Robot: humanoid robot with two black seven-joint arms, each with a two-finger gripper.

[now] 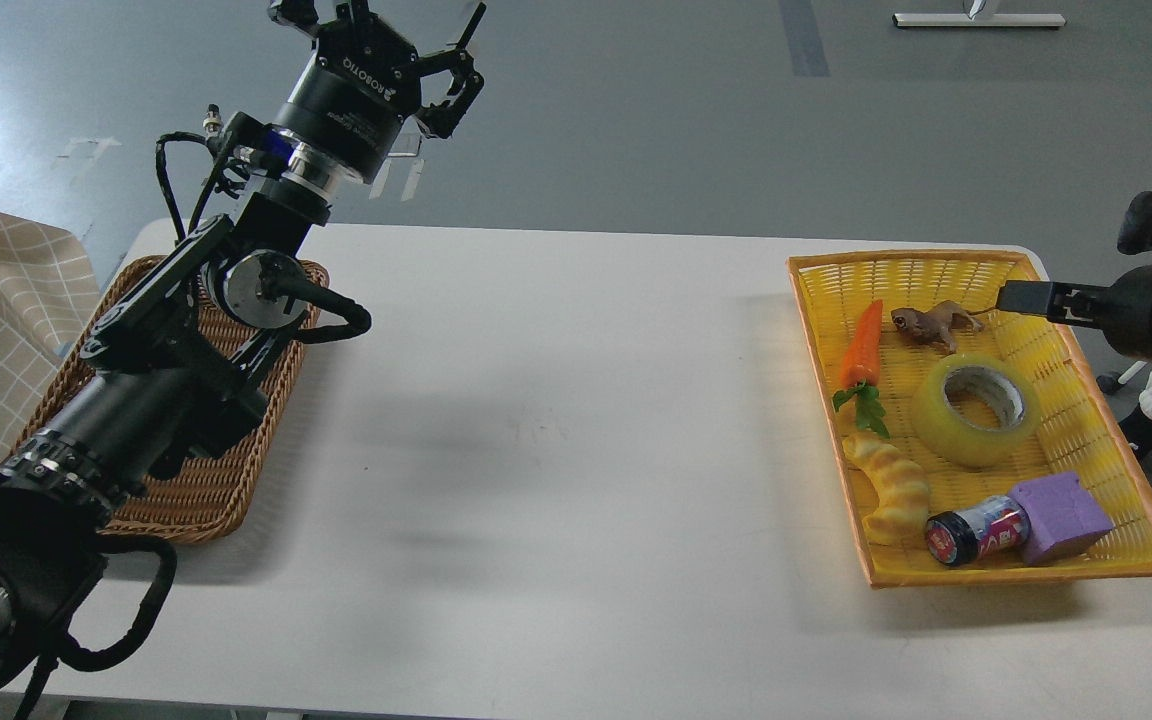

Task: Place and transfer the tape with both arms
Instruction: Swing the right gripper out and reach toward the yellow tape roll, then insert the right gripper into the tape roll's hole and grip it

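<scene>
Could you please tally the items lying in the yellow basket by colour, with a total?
Yellow: 2, the tape and the croissant toy
Orange: 1, the carrot
Brown: 1, the animal figure
Purple: 1, the block
Dark with red label: 1, the jar
Total: 6, all in the yellow basket

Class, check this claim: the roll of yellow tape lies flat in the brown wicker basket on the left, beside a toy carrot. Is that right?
Not quite. The head view shows the tape lying flat in the yellow basket on the right, not the brown wicker basket on the left. The toy carrot is indeed beside it.
</scene>
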